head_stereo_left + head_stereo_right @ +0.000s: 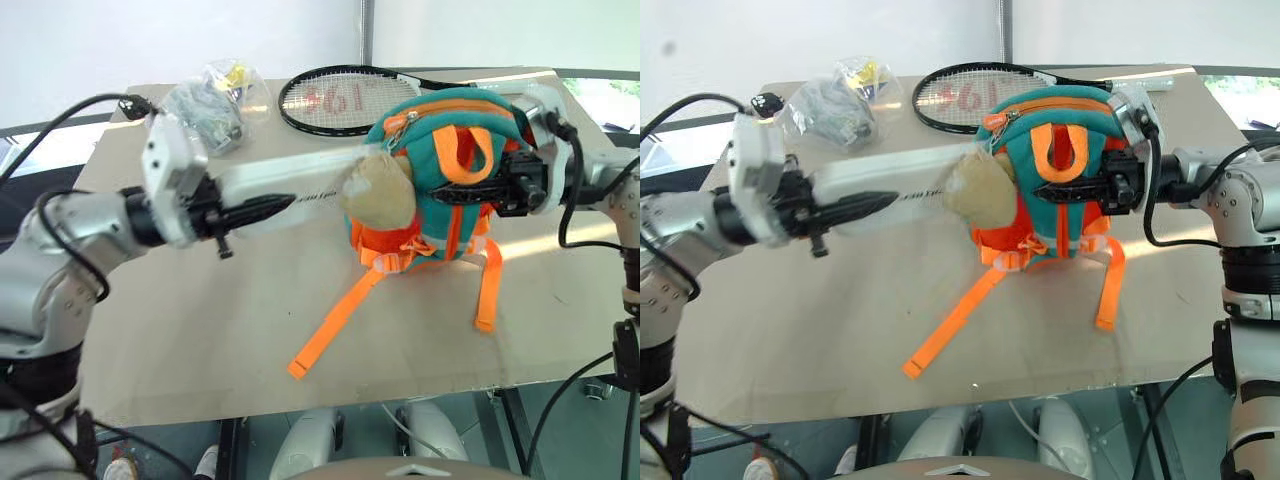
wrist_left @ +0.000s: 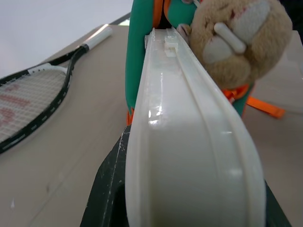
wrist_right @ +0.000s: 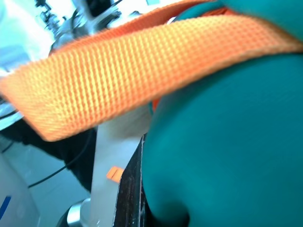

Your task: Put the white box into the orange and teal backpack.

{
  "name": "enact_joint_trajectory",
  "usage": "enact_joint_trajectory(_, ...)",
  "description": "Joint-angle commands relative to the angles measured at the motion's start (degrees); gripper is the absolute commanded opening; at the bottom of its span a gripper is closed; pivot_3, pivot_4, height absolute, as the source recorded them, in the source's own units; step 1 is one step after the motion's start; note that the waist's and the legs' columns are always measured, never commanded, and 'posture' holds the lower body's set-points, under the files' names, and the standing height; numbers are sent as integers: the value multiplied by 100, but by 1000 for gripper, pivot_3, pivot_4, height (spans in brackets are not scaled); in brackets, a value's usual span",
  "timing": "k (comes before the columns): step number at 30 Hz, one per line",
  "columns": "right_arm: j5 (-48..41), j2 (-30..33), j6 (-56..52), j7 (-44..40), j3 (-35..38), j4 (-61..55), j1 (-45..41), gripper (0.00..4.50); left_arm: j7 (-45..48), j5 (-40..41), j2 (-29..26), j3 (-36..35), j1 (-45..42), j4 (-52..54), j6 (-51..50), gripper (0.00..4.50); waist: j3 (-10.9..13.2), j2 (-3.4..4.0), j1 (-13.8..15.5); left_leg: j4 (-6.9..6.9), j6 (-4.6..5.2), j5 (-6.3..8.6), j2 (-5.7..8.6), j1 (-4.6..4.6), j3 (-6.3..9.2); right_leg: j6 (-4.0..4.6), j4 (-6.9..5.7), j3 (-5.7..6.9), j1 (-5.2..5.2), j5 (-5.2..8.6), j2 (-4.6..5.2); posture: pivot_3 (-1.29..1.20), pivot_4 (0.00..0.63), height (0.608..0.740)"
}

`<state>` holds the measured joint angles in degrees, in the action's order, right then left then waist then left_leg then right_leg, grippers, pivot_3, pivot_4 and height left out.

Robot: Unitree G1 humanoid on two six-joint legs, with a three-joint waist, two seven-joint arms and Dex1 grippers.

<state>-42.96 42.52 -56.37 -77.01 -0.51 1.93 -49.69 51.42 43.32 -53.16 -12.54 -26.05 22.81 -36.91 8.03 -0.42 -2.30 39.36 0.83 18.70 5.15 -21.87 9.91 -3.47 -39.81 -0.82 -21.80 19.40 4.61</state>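
Fingers of your left gripper (image 1: 262, 208) are clamped on the near end of the white box (image 1: 300, 180), which runs long and level away from them toward the orange and teal backpack (image 1: 450, 170). Its far end sits at the bag's side, behind the beige plush charm (image 1: 378, 190); how far it is inside, you cannot tell. Your right gripper (image 1: 1065, 188) comes in from the opposite side, fingers shut on the backpack's front by the orange handle loop, holding the bag upright on the worktop (image 1: 200, 330). The box's long axis points straight at those right fingers, so judge the next push along that line, with the charm likely to snag. Beyond the box lie a tennis racket (image 1: 345, 98) and a clear bag of items (image 1: 205, 105).
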Motion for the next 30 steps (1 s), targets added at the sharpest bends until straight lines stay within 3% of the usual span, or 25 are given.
enact_joint_trajectory(1,-219,58,7,-100,62,-510,38,30,50,-118,99,309,-666,-15,85,954,0,0,-17,0,0,0,0,0,-1,0,-2,0,0,0,0,0,150,740)
enact_joint_trajectory(8,-339,34,47,-232,-68,-892,204,30,836,-443,648,1337,-1940,-828,169,954,0,0,-10,19,0,0,0,-14,-2,0,-9,7,4,0,0,0,150,740)
enact_joint_trajectory(15,-529,-72,43,-140,-5,-1124,322,30,1436,-1617,1858,2725,-3229,-2533,648,954,0,0,3,65,0,0,2,-27,4,-1,-13,17,11,0,-1,0,150,740)
enact_joint_trajectory(21,-868,-161,-133,295,262,-1497,554,30,1166,-2760,3088,3444,-3594,-4049,1377,954,-1,0,6,104,1,0,5,-57,-1,-7,-19,21,12,-4,-1,0,150,740)
enact_joint_trajectory(24,-995,-203,-178,572,408,-1571,651,30,1112,-3233,3397,3631,-3406,-4306,1866,954,-2,-2,23,104,1,0,5,-61,2,-8,-20,24,12,-4,0,0,150,740)
enact_joint_trajectory(26,-1027,-253,-146,799,530,-1580,723,0,1162,-3102,3428,3465,-3241,-4094,1541,1974,-3,-2,32,103,2,0,5,-59,3,-9,-21,24,12,-5,0,0,150,740)
enact_joint_trajectory(30,-1018,-369,-51,1194,690,-1503,790,0,974,-2671,2999,2546,-3020,-3263,1045,3448,-3,-2,25,99,2,0,6,-56,14,-20,-19,24,8,-11,0,0,150,740)
